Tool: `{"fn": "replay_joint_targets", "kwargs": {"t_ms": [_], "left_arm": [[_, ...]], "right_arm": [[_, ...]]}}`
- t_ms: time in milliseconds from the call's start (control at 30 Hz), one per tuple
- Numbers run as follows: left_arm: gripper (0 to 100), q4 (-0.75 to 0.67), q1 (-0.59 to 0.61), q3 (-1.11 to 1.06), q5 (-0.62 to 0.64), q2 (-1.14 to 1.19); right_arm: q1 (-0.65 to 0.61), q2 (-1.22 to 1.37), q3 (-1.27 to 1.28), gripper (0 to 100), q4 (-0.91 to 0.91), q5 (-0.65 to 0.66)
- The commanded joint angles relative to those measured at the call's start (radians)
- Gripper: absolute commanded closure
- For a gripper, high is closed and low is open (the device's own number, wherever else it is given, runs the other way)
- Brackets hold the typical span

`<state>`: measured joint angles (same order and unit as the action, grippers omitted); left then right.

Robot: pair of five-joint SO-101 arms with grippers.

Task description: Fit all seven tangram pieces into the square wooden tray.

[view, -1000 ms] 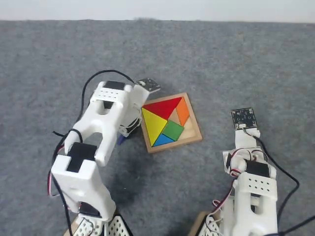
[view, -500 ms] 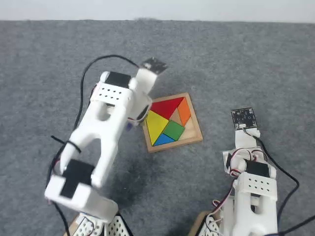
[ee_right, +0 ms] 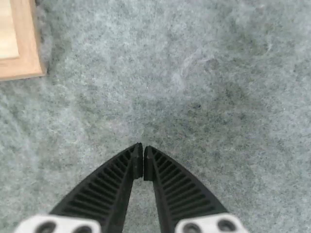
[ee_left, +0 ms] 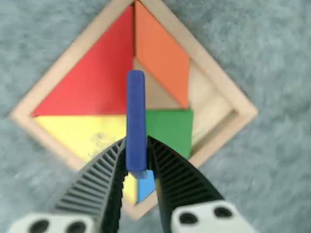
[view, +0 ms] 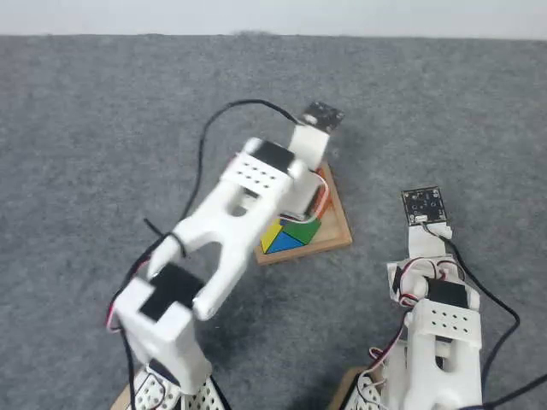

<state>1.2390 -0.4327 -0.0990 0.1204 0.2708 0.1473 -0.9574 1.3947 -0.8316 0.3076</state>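
The left arm has swung from beside the tray (ee_left: pixel 223 80) to above it. Its pincer (ee_left: pixel 136 143) grips a blue piece (ee_left: pixel 135 107) on edge over the laid pieces, left of the tray's bare gap (ee_left: pixel 211 104), so placing looks next. The right pincer (ee_right: pixel 143 160) sits closed and empty near the tray's corner.

Both arms are built of white plastic shells with black servo blocks set between them. The left arm (view: pixel 224 224) and the right arm (view: pixel 444 342) each have a bracket dotted with small holes, a thin black cable, red wires and a small black circuit board. The left gripper (ee_left: pixel 136 143) and the right gripper (ee_right: pixel 143 148) have black tapering fingers (ee_right: pixel 116 184), ribbed inside, on white bases with dark round holes.
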Motion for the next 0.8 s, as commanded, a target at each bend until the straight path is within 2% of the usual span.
{"fn": "replay_joint_targets", "kwargs": {"t_ms": [0,467,667,767], "left_arm": [[99,-0.087,-0.055,0.042,0.103,0.043],[99,-0.138,-0.106,0.042,0.118,0.078],[92,-0.133,-0.132,0.042,0.118,0.078],[91,-0.138,-0.132,0.042,0.12,0.078]], "right_arm": [[-0.002,-0.031,-0.012,98.3,0.016,-0.011],[-0.004,-0.031,-0.012,98.3,0.018,-0.011],[-0.004,-0.031,-0.012,98.3,0.019,-0.009],[-0.004,-0.031,-0.012,98.3,0.019,-0.008]]}}
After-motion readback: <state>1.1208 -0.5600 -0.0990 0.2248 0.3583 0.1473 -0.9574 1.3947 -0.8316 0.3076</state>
